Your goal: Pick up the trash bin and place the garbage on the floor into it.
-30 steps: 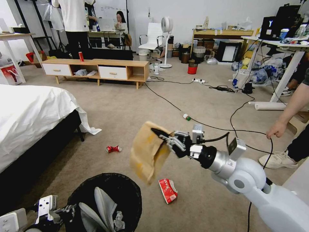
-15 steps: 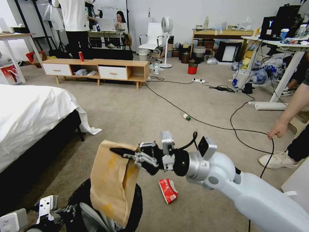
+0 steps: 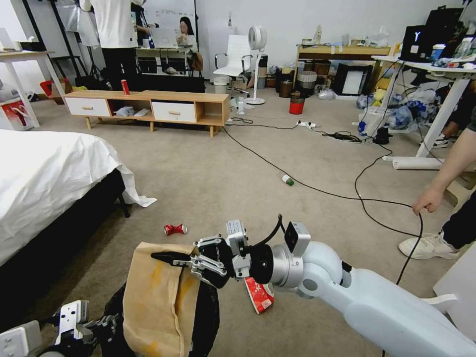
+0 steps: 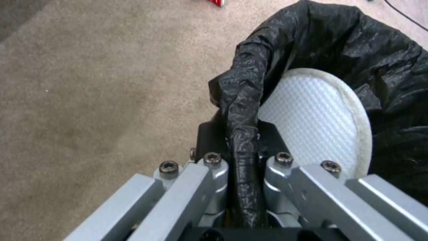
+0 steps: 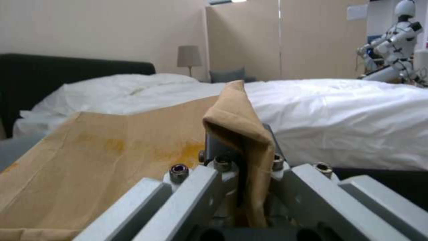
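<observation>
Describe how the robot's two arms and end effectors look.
The right arm is glossy white with a silver wrist, a black cable looping over it, and a black-and-silver right end effector. The left end effector has grey metal linkages with hex bolts and black fingers.

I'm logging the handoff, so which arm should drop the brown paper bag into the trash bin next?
Right, probably: its end effector grips the brown paper bag above the trash bin, whose rim the left end effector holds.

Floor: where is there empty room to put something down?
The carpet is bare between the bed, the wooden cabinet and the long black cable. It is crowded near the bin: a crushed can, a red packet and the paper bag in the right gripper.
</observation>
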Robot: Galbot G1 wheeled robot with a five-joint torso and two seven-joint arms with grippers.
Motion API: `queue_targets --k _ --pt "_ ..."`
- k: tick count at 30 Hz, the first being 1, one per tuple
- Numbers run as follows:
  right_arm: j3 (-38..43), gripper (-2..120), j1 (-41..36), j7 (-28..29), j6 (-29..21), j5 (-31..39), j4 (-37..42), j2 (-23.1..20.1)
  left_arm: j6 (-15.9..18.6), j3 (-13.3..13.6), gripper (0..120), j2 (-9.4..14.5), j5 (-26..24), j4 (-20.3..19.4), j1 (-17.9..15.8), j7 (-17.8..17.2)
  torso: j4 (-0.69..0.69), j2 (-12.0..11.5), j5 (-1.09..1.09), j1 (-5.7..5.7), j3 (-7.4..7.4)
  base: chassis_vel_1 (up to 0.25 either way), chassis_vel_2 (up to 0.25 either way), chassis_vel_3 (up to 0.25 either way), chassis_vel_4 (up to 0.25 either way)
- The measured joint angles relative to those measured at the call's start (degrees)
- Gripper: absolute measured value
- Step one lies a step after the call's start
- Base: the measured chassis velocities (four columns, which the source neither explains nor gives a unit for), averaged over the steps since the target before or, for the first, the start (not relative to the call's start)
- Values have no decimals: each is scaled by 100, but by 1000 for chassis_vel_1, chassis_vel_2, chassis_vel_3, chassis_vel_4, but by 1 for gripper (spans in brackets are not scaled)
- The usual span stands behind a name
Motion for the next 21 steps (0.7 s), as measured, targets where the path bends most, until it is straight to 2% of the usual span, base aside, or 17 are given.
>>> queue_targets --k 21 --pt "-163 0 -164 91 188 -537 -420 36 0 -15 4 11 -152 0 36 -67 0 0 0 0 0 0 0 0 0"
